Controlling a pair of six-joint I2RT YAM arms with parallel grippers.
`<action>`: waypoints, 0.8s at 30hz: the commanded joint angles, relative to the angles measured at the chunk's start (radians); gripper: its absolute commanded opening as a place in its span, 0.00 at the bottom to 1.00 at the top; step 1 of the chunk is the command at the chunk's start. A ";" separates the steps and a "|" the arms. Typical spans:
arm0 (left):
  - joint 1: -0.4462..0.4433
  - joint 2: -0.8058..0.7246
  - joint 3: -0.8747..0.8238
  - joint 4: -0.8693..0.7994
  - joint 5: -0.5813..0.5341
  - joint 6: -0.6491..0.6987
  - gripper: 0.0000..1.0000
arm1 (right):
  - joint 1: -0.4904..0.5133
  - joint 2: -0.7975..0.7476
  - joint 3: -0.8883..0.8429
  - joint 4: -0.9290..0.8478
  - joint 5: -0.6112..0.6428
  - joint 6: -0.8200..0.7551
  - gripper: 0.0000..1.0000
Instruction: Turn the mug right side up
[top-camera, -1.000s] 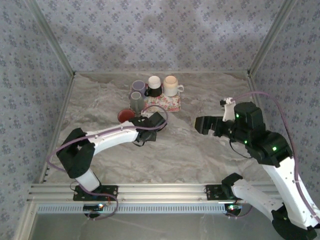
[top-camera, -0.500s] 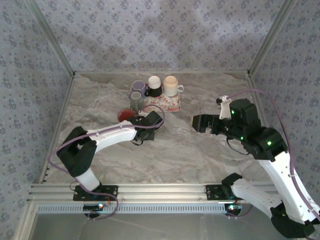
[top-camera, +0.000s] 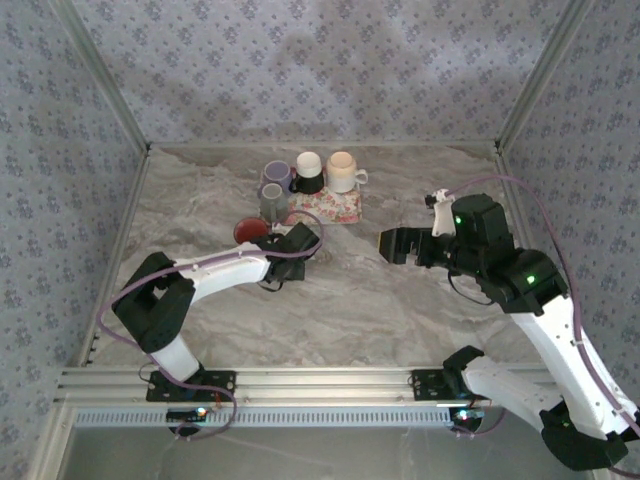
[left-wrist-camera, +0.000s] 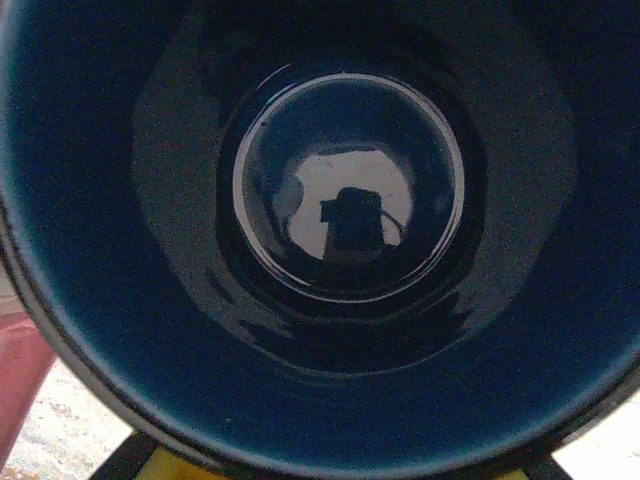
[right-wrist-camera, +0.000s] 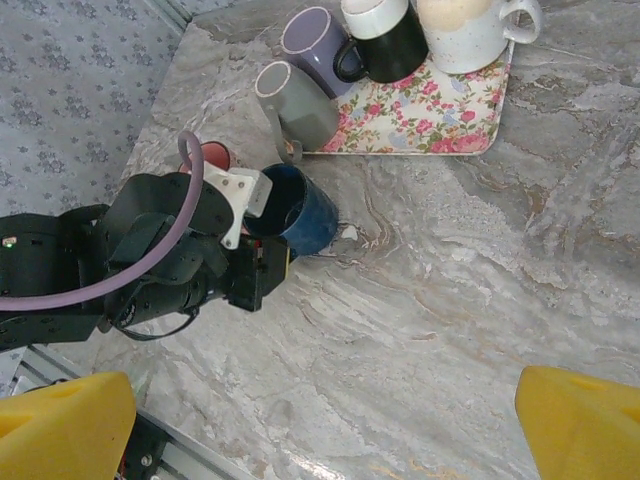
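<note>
The dark blue mug (right-wrist-camera: 303, 213) is roughly upright just off the marble table, its mouth facing up into my left wrist camera. In the left wrist view I look straight down into its glossy blue inside (left-wrist-camera: 350, 190). My left gripper (right-wrist-camera: 270, 240) is shut on the mug's rim, and in the top view the left gripper (top-camera: 300, 243) covers the mug. My right gripper (top-camera: 393, 245) hovers open to the right of the mug, well apart from it. Its yellow fingertips (right-wrist-camera: 62, 425) show in the bottom corners of the right wrist view.
A floral tray (right-wrist-camera: 420, 125) at the back carries a black-and-white mug (right-wrist-camera: 385, 35) and a cream mug (right-wrist-camera: 465, 25). A purple mug (right-wrist-camera: 310, 45), a grey mug (right-wrist-camera: 295, 100) and a red mug (right-wrist-camera: 212, 155) stand close behind the left gripper. Patterned walls enclose the table.
The left gripper has shifted a little down with the mug. The right arm has swung slightly left, toward the centre.
</note>
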 joint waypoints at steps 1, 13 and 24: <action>0.014 0.023 -0.002 0.020 -0.016 0.016 0.15 | 0.010 0.000 0.007 -0.002 -0.002 -0.024 1.00; 0.024 0.056 0.021 0.004 -0.019 0.040 0.31 | 0.018 -0.010 -0.001 -0.003 0.009 -0.023 1.00; 0.020 -0.075 0.001 -0.027 0.002 -0.011 0.55 | 0.022 -0.020 -0.009 0.004 0.018 -0.015 1.00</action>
